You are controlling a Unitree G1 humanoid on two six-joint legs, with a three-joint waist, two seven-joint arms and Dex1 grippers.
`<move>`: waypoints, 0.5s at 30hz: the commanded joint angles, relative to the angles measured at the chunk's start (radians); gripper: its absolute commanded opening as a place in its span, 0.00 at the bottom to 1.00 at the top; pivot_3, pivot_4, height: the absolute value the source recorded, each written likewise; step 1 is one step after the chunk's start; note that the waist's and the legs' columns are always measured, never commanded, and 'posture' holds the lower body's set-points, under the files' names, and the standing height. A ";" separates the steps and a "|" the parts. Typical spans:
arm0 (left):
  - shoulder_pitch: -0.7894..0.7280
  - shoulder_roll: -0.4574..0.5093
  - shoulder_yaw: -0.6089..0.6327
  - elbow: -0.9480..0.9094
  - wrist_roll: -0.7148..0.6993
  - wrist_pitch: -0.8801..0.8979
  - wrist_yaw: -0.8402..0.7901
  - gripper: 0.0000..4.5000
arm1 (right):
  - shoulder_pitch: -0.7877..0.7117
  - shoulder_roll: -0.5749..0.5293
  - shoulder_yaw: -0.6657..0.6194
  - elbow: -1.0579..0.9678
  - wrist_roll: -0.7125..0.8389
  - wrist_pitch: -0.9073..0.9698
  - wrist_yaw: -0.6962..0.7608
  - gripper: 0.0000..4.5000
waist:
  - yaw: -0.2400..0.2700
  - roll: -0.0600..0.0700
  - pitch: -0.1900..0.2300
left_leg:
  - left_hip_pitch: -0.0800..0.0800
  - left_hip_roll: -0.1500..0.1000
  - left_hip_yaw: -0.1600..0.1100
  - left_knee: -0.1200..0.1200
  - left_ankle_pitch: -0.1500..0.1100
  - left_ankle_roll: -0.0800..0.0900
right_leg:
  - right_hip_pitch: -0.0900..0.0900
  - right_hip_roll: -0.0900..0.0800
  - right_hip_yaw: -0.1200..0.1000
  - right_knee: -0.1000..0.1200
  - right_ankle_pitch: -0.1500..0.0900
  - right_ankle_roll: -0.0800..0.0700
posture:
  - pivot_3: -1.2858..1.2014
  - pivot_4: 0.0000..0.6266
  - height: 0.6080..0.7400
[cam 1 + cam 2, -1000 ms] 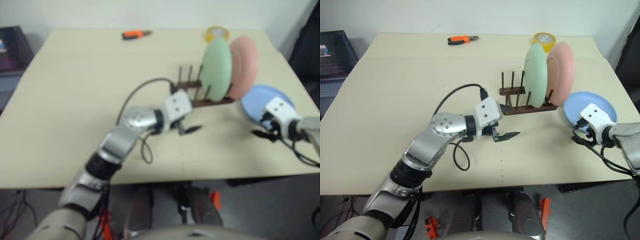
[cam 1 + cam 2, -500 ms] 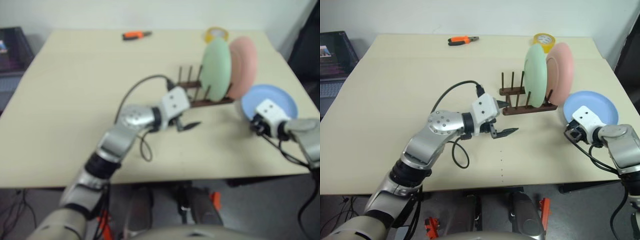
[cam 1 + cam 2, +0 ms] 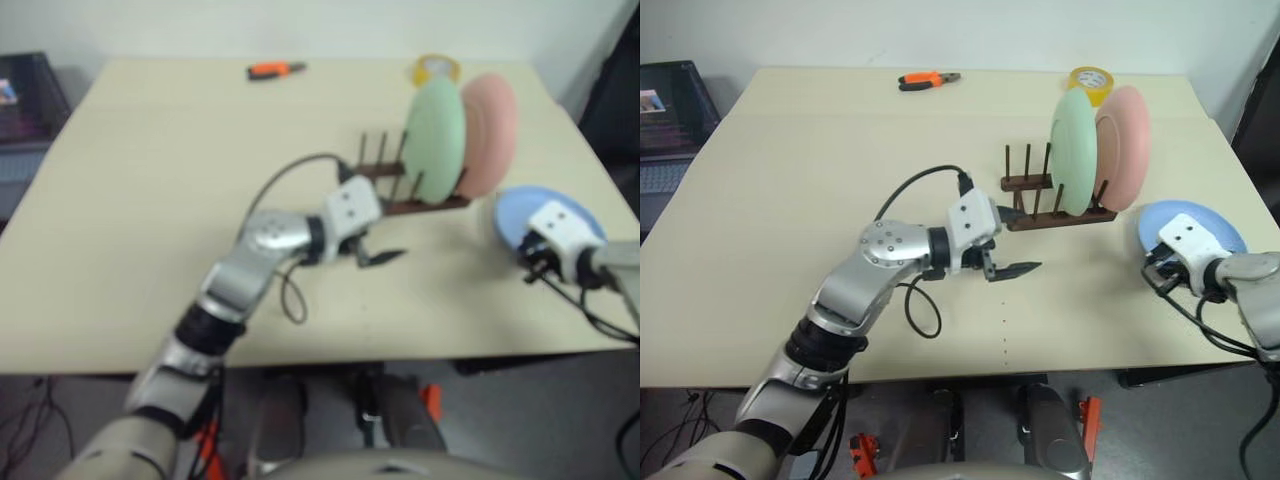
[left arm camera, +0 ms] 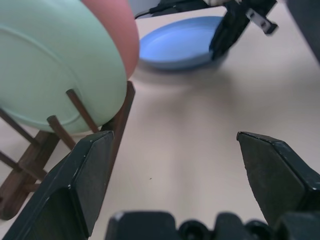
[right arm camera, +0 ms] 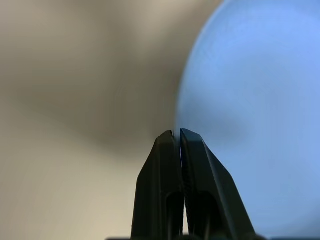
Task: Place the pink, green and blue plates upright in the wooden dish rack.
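Observation:
The green plate and the pink plate stand upright side by side at the right end of the wooden dish rack. To the right of the rack, near the table's right edge, is the blue plate. My right gripper is shut on its near-left rim, and in the left wrist view the blue plate shows with those dark fingers at its edge. My left gripper hovers open in front of the rack's empty pegs, pointing right, with nothing between its fingers.
A yellow tape roll sits behind the plates at the table's far edge. Orange pliers lie at the far middle. A dark screen stands off the table's left side. The table's right edge runs close beside the blue plate.
My right gripper went from open to shut on the blue plate's rim and rose a little with it. The left arm stayed where it was.

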 commanded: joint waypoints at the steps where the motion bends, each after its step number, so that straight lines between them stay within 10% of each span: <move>1: -0.040 -0.010 0.051 -0.010 -0.049 -0.035 -0.027 0.97 | -0.032 -0.055 -0.138 -0.066 0.021 0.073 -0.010 0.01 | -0.001 0.000 0.000 | 0.000 0.000 0.000 0.000 0.000 0.000 | 0.000 0.000 0.000 0.000 0.000 0.000 | 0.52 0.24 1.00; 9: -0.055 -0.004 0.120 -0.012 -0.124 -0.032 -0.063 0.97 | -0.257 -0.141 -0.222 -0.038 0.029 0.106 -0.058 0.01 | -0.006 0.004 0.000 | 0.001 0.000 0.000 -0.001 0.000 0.000 | -0.001 0.000 0.001 0.000 0.000 0.000 | 0.52 0.24 1.00; 15: 0.038 0.072 0.194 -0.102 -0.170 0.028 -0.045 0.97 | -0.790 0.096 -0.174 -0.001 0.199 0.084 -0.085 0.01 | -0.033 0.005 0.000 | 0.001 0.002 0.000 -0.003 0.000 0.000 | -0.002 0.003 0.002 0.001 0.000 -0.001 | 0.52 0.24 1.00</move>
